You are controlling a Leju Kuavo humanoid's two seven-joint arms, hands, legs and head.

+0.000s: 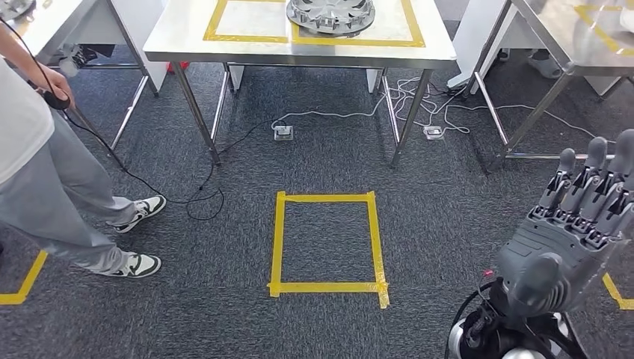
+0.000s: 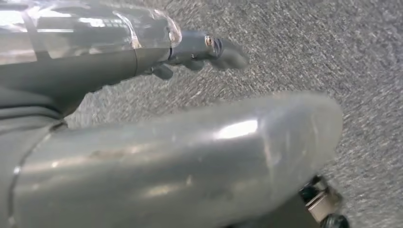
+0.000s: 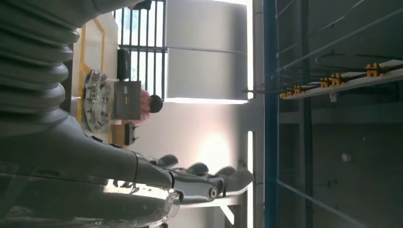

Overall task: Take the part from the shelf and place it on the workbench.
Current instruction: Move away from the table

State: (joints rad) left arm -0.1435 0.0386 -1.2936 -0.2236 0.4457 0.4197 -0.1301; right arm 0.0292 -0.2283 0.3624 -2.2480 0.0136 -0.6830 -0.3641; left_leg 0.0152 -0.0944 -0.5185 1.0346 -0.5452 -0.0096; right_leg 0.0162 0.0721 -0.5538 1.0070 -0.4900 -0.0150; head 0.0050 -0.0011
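Reaching forward, right robot hand point(image 1: 576, 224) empty, fingers extended.

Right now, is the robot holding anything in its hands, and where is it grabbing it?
Nothing. The right hand is raised with fingers straight and empty. The left hand hangs over the carpet, holding nothing. The part lies on the workbench, untouched.

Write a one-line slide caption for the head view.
Part resting on the steel workbench, yellow tape square on the carpet ahead, empty right robot hand raised, a person standing at left.
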